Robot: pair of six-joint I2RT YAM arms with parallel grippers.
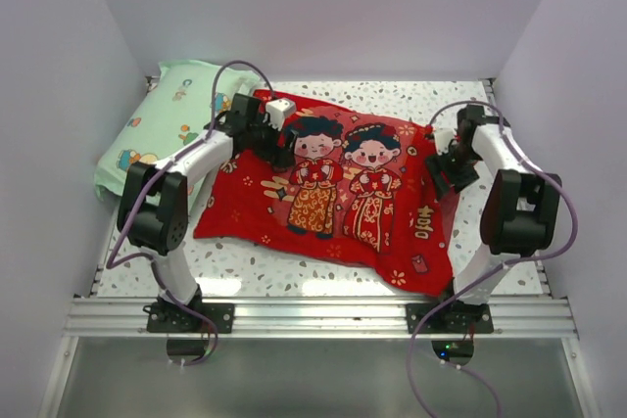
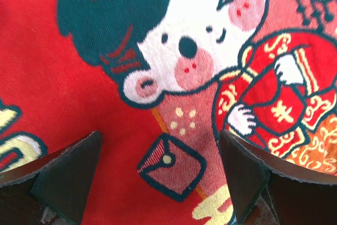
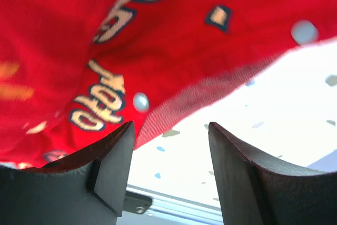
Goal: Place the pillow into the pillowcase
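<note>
Woven red pillowcase point(image 1: 333, 193) lies rumpled on the speckled desk point(image 1: 294, 266). Both the left tool point(image 2: 160, 140) and right tool point(image 3: 171, 127) gape, holding nothing.

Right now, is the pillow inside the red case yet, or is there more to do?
Not finished: the pale green pillow lies beside the case, and the pillowcase lies flat on the table. In hand: nothing, the left gripper and right gripper are both open. Left: opening the case and putting the whole pillow in.
</note>
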